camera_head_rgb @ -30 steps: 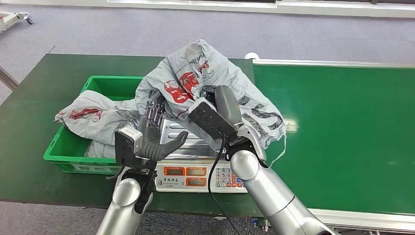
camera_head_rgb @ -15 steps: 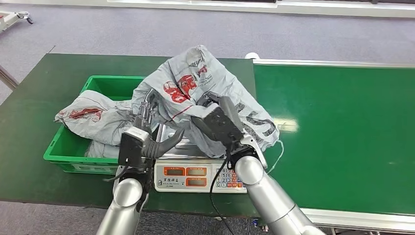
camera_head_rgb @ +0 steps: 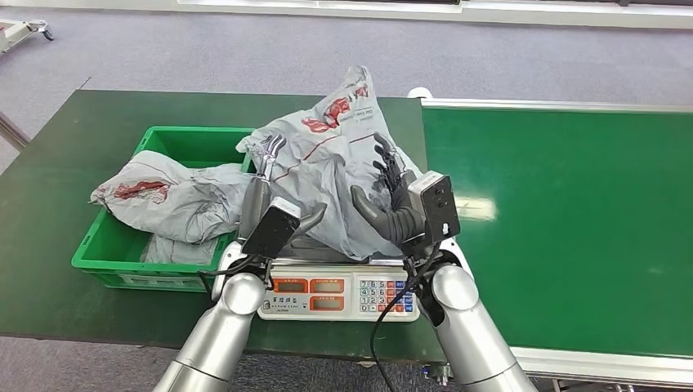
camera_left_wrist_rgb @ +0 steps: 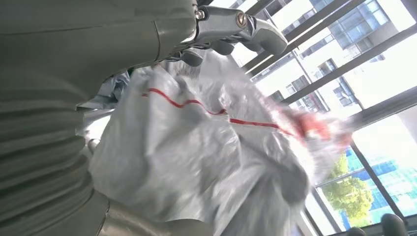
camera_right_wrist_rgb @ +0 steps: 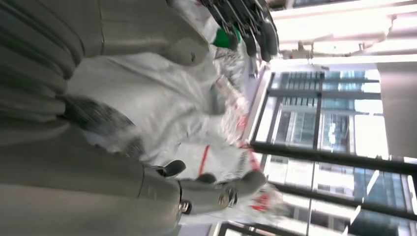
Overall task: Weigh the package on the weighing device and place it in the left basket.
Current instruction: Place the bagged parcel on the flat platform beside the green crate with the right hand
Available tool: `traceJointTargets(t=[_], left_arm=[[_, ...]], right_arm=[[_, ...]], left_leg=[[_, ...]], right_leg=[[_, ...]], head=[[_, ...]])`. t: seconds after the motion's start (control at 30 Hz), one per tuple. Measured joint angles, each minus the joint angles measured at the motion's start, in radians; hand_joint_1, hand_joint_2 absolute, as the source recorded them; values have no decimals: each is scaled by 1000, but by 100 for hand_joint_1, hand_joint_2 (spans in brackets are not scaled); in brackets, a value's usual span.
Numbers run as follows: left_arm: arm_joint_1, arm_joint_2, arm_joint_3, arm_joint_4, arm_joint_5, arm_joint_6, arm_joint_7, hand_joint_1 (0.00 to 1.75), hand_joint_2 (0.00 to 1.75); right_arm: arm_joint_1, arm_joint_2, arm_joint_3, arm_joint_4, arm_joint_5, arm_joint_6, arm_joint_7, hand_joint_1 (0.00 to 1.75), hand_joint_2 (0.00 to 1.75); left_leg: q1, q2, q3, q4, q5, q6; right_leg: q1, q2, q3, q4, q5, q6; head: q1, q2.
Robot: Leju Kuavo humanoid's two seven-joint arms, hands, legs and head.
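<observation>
crumpled grey package with red print, upright on scale

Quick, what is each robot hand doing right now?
Left robot hand: pressed to the grey package, fingers spread, grip cannot be told.
Right robot hand: the same, opposite side.

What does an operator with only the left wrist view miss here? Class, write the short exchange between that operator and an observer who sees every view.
Operator: Where is the package sitting?
Observer: The head view shows the grey package seemingly resting on the scale.
Operator: Is the right hand touching it?
Observer: Yes, the right hand rests against its side, fingers spread.
Operator: Is the basket empty?
Observer: No, the green basket beside the scale holds another grey bag.
</observation>
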Motion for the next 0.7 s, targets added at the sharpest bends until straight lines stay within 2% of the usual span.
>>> traceJointTargets(t=[0.2,0.3,0.37,0.47,0.7], left_arm=[[-7,0,0,22,-4,0,-1,0,175],[-13,3,-8,29,-63,-20,-4,0,175],[-35,15,-39,56,-155,-93,-14,0,175],[-105,36,-115,164,-265,-265,-77,0,175],[-272,47,-300,455,-370,-532,-218,0,175]], right_arm=[[6,-4,-14,-2,-3,3,0,0,175],[7,-7,-15,-2,-31,35,-8,0,175],[7,-11,-15,-2,-66,87,-18,0,175],[8,-16,-15,-2,-111,147,-25,0,175],[31,-25,-19,-17,-159,167,-22,0,175]], left_leg=[[0,0,0,0,0,0],[0,0,0,0,0,0],[0,0,0,0,0,0],[0,-1,0,0,1,1],[0,2,0,0,1,0]], right_leg=[[0,0,0,0,0,0],[0,1,0,0,0,0],[0,0,0,0,0,0],[0,-1,0,0,0,0],[-1,1,-1,0,2,0]], head=[[0,0],[0,0],[0,0],[0,0],[0,0]])
